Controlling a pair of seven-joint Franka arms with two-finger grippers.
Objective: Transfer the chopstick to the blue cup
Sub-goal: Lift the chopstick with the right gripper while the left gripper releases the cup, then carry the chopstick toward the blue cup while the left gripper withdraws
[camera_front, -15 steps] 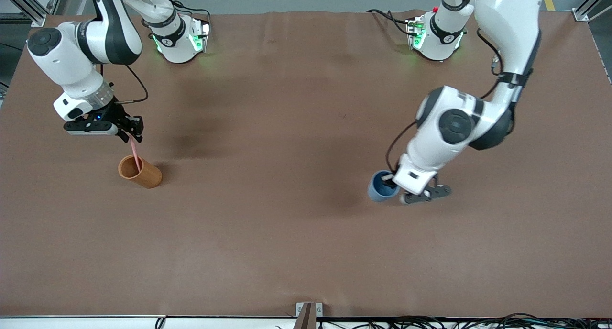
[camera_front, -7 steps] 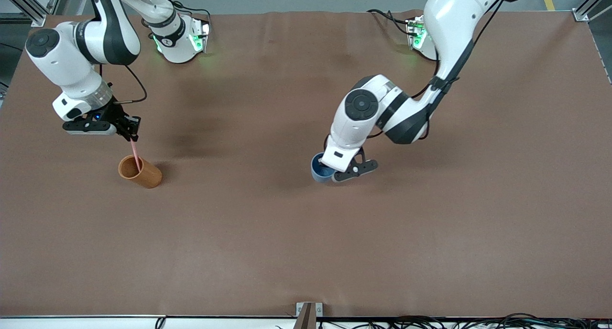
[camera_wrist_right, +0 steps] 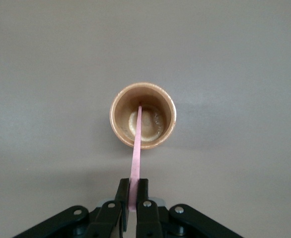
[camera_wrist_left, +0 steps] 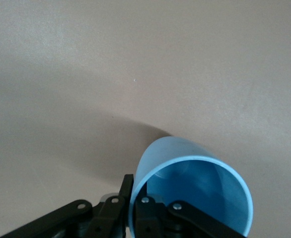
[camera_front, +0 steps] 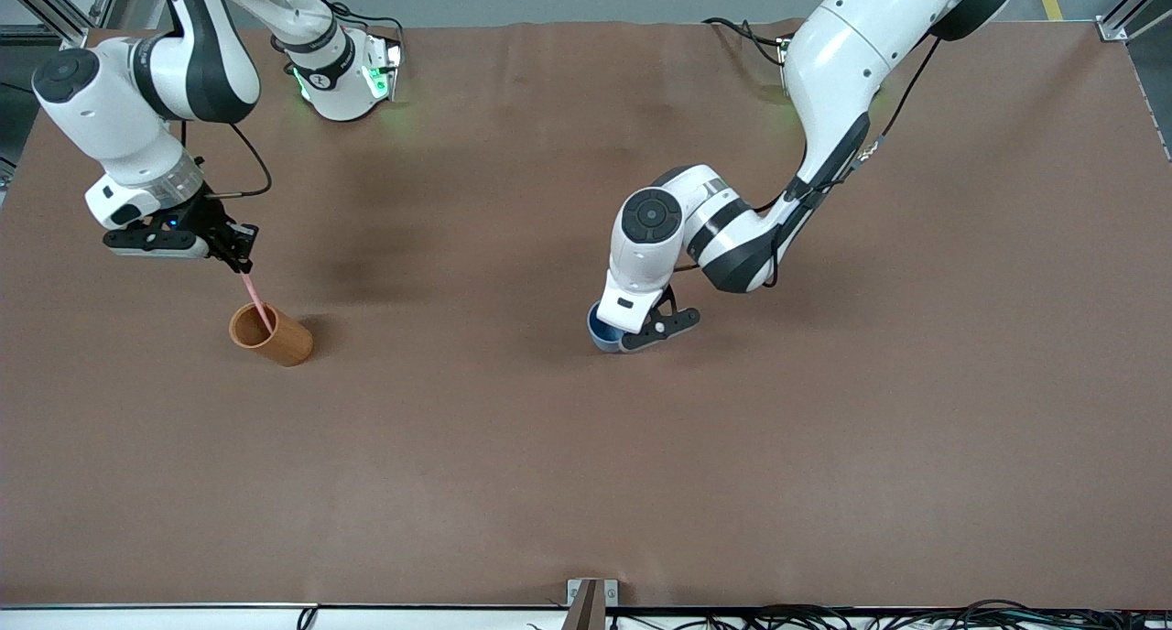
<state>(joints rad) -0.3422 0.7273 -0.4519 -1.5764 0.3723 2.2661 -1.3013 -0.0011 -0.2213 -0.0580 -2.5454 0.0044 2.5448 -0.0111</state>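
Our right gripper clenched on the chopstick over the wooden cup; our left gripper gripping the blue cup rim.

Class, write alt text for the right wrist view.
The right gripper pinches the top of a pink chopstick whose lower end stands inside an orange-brown wooden cup on the brown table.

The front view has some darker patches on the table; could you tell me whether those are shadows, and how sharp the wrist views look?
Front view: soft shadows on the table beside the wooden cup and blue cup; green base lights glow. Left wrist view: blue cup sharp, casting a diffuse shadow. Right wrist view: chopstick crisp, no glare.
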